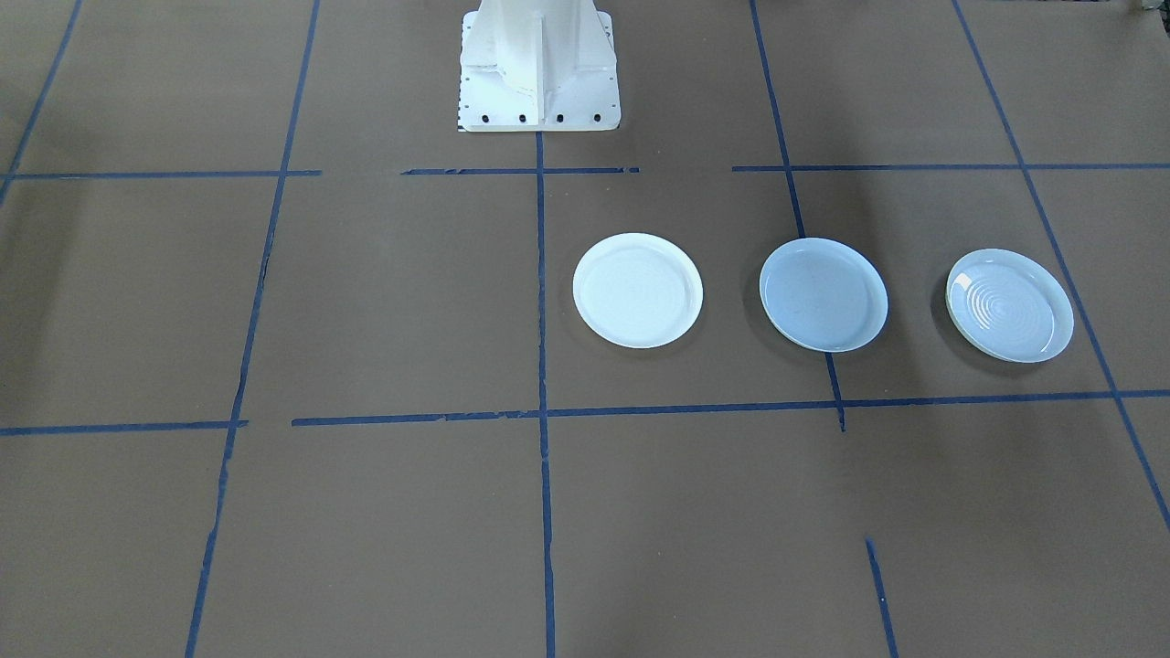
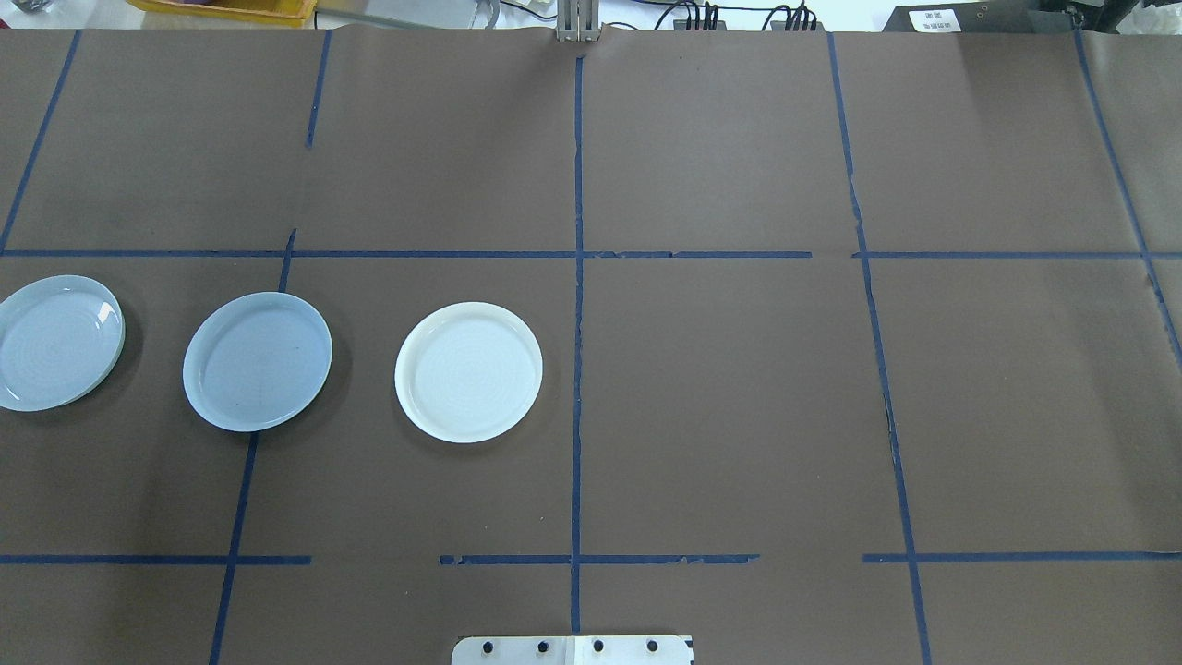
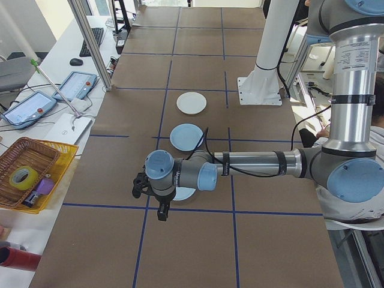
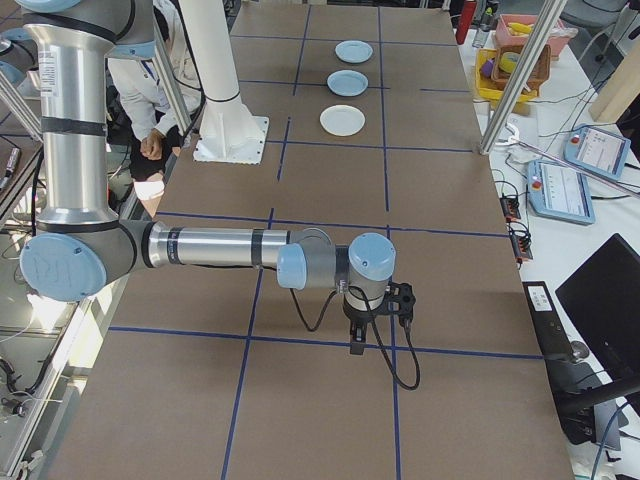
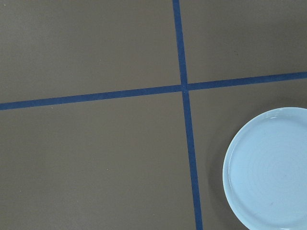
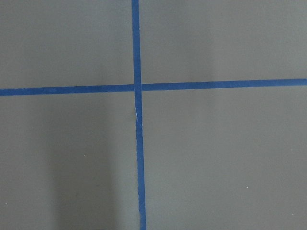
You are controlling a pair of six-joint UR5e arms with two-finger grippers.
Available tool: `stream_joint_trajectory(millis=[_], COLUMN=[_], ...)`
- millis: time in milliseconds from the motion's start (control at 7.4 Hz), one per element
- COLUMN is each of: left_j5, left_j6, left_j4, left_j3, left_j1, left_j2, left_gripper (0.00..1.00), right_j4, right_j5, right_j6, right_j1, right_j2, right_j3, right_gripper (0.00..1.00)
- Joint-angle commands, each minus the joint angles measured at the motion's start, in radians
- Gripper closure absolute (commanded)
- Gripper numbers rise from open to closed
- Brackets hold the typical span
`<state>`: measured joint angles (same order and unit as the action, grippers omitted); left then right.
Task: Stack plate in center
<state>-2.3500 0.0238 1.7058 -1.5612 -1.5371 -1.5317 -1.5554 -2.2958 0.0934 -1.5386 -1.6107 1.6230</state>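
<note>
Three round shallow plates lie in a row: white plate point(image 1: 638, 290), smooth pale blue-grey center plate point(image 1: 824, 294), ringed plate point(image 1: 1009, 304) beneath the left gripper point(image 3: 157, 198). Right gripper point(image 4: 372, 315) is well apart. Cannot tell either jaws' state. No legible writing.

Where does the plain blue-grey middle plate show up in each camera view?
Exterior front-facing: middle plate, right of centre, on a blue tape line.
Overhead exterior: left part, second from the left edge.
Exterior left: centre, just beyond the near arm.
Exterior right: top, middle of the far row.
Left wrist-mounted: cannot tell; one plate shows, probably the ringed one.
Right wrist-mounted: not in it.
Shared landmark: the white plate beside it.
</note>
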Motion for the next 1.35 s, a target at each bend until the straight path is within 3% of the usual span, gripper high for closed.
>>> stream_joint_trajectory(millis=[0, 676, 811, 1216], left_j5=[-0.002, 0.002, 0.000, -0.002], left_j6=[0.002, -0.046, -0.124, -0.486], left_j4=[0.003, 0.018, 0.116, 0.459], left_j3=[-0.029, -0.019, 0.010, 0.145], left_j1=[0.000, 0.003, 0.023, 0.216], left_j2=[-0.002, 0.005, 0.005, 0.008], left_gripper=[0.00, 0.00, 0.00, 0.00], right_j4=[0.000, 0.000, 0.000, 0.000], right_j5=[-0.001, 0.001, -0.001, -0.001], right_j6=[0.000, 0.000, 0.000, 0.000], right_j1=[0.000, 0.000, 0.000, 0.000], right_j2=[0.000, 0.000, 0.000, 0.000], right_j3=[0.000, 0.000, 0.000, 0.000], right_gripper=[0.00, 0.00, 0.00, 0.00])
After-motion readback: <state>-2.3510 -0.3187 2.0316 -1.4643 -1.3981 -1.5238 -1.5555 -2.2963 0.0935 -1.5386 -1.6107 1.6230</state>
